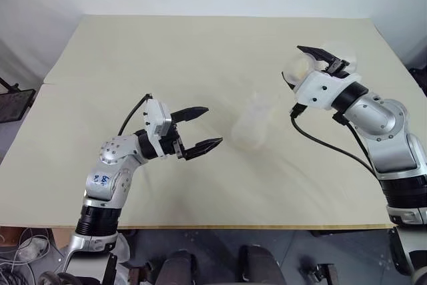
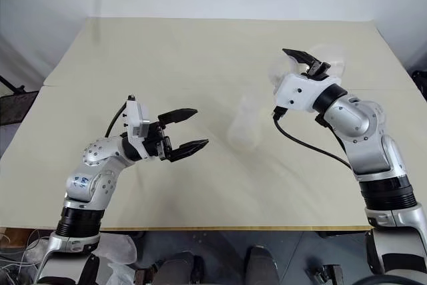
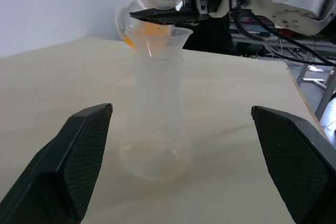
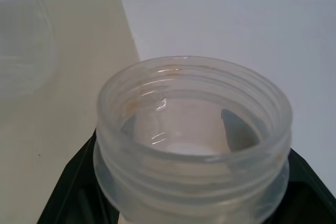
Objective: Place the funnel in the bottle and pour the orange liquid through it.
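The bottle, a clear conical flask, stands upright mid-table with the clear funnel seated in its neck. My left gripper is open, a short way left of the bottle and level with it, with nothing between its fingers. My right gripper is shut on the threaded neck of a larger clear round flask, held above and to the right of the bottle. The orange liquid lies in that flask's belly, just behind the funnel's rim. A faint orange tint shows at the bottle's bottom.
The pale beige table has a seam line across its left part. Its front edge runs close to my arms. A dark object stands beyond the table's left edge. A white wall rises behind the table.
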Available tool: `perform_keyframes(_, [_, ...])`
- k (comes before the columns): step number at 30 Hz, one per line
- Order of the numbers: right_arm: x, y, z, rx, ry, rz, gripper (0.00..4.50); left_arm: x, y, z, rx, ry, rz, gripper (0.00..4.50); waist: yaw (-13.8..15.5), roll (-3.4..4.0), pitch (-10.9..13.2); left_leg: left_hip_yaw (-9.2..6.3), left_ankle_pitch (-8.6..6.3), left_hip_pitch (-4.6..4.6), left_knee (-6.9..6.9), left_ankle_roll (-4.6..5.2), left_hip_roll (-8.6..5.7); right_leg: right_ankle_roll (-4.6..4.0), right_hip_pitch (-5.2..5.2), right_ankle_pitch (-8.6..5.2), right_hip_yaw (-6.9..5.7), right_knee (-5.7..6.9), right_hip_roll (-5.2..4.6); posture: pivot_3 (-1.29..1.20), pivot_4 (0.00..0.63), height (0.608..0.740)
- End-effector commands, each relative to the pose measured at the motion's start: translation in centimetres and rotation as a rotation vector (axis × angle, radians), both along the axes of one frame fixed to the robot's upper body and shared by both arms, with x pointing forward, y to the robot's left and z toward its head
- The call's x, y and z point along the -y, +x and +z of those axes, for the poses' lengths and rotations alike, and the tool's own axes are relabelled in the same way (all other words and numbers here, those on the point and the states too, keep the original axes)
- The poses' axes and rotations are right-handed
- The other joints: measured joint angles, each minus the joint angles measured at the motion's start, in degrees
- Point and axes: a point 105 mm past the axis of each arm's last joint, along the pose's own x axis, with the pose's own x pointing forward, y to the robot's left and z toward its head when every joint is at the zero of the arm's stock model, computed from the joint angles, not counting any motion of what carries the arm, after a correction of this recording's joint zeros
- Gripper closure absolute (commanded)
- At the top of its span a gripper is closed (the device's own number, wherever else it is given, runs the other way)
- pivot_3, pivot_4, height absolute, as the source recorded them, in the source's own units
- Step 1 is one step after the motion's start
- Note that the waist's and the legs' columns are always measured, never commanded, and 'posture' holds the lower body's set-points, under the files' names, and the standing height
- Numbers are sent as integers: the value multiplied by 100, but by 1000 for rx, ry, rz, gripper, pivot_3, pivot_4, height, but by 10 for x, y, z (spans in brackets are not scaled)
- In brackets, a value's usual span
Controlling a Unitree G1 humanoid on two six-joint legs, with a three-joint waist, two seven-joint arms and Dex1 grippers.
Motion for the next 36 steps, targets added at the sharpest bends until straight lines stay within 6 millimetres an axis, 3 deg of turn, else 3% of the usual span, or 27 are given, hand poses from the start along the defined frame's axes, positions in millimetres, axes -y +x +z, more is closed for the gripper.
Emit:
perform_keyframes(1, [-5,-5,19,114,-44,12,2022,5,-5,4,33,-10,-27,0,2,0,0,0,0,0,0,0,-1,0,0,0,0,0,0,0,150,740])
perform_keyframes(18, [-25,-4,14,261,-245,37,2022,15,-2,1,64,-28,-29,0,-1,0,0,-2,0,-1,0,0,-1,0,0,0,0,0,-1,0,150,740])
perform_keyframes(36, [-26,-1,13,316,-322,23,2022,25,-5,0,62,-43,-48,0,-6,0,0,-2,0,-1,-1,0,0,0,0,0,0,0,0,0,150,740])
